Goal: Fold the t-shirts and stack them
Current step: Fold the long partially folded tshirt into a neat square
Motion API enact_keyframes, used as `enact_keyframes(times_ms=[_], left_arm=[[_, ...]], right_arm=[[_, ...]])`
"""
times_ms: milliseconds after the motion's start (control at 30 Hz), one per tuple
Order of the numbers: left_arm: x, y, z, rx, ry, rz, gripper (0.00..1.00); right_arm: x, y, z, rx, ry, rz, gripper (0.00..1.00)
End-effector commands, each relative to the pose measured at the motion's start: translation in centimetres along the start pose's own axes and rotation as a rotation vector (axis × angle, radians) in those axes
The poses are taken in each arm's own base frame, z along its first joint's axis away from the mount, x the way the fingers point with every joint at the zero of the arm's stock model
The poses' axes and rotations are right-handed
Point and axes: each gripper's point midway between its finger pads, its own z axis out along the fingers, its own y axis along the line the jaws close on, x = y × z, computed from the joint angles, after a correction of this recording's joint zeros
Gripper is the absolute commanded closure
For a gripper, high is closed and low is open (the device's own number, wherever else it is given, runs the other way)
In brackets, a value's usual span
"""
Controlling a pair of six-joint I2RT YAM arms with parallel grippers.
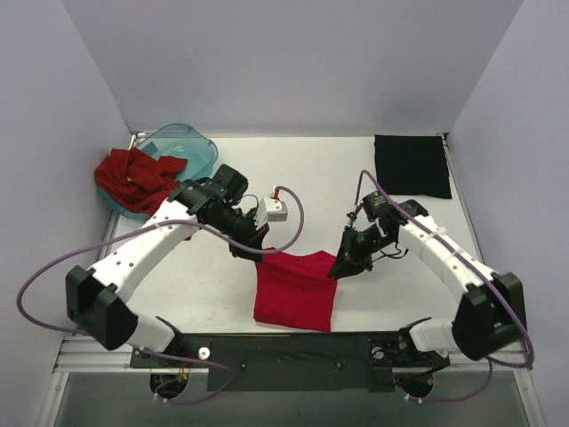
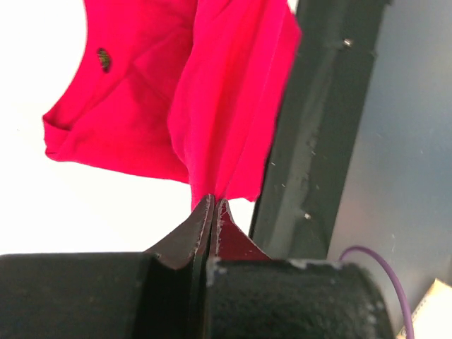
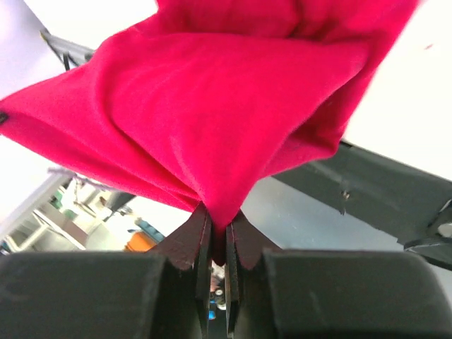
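Crimson-pink t-shirt (image 1: 293,292) hangs stretched between the two sets of jaws; the left jaws pinch one upper corner, the right jaws pinch the other, cloth draping below them onto the worktop (image 1: 213,294).

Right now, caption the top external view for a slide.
Left gripper and right gripper pinch the far corners of the crimson-pink t-shirt; black t-shirt folded at back right.
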Motion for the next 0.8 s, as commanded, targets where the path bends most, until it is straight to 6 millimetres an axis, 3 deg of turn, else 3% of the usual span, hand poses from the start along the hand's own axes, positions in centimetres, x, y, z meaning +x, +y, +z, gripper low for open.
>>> enact_keyframes(times_ms=[0, 133, 267, 367, 400, 467, 533, 567, 600, 633, 700, 733, 767], left_arm=[[-1.3, 6.0, 1.1, -0.112, -0.024, -0.082, 1.00], [-1.1, 10.0, 2.3, -0.168, -0.018, -0.134, 1.00], [-0.9, 12.1, 3.6, -0.193, -0.007, -0.130, 1.00], [-0.6, 13.7, 4.7, -0.210, 0.006, -0.146, 1.00], [-0.6, 14.4, 4.9, -0.232, 0.009, -0.147, 1.00], [-0.3, 15.8, 5.4, -0.269, 0.034, -0.173, 1.00], [-0.1, 17.1, 6.0, -0.291, 0.048, -0.181, 0.83], [0.1, 17.6, 6.4, -0.294, 0.054, -0.183, 0.61], [-0.5, 18.5, 6.4, -0.317, 0.041, -0.169, 0.50], [-0.6, 19.3, 6.5, -0.342, 0.045, -0.177, 0.45], [-1.9, 20.8, 5.7, -0.380, 0.020, -0.201, 0.43], [-3.3, 21.1, 4.7, -0.400, -0.006, -0.215, 0.43], [-3.4, 21.4, 4.0, -0.420, -0.010, -0.233, 0.41]], right_arm=[[-4.4, -2.3, -0.3, 0.017, -0.020, 0.036, 1.00], [-7.0, -2.7, -0.1, 0.003, -0.021, 0.079, 1.00], [-7.9, -3.3, 0.4, 0.017, -0.017, 0.100, 1.00], [-10.1, -4.7, 1.1, 0.049, -0.048, 0.145, 1.00], [-10.9, -4.7, 1.1, 0.055, -0.065, 0.148, 0.98], [-13.2, -5.3, 1.2, 0.082, -0.118, 0.171, 0.85], [-15.7, -5.7, 1.3, 0.117, -0.170, 0.176, 0.71], [-16.7, -6.5, 1.7, 0.147, -0.180, 0.187, 0.61], [-17.9, -6.0, 1.2, 0.148, -0.210, 0.172, 0.59], [-18.7, -6.6, 1.0, 0.174, -0.227, 0.184, 0.57], [-20.1, -5.8, -0.6, 0.189, -0.299, 0.158, 0.57], [-20.5, -5.2, -1.6, 0.197, -0.339, 0.121, 0.57], [-20.3, -4.7, -2.5, 0.226, -0.384, 0.079, 0.59]])
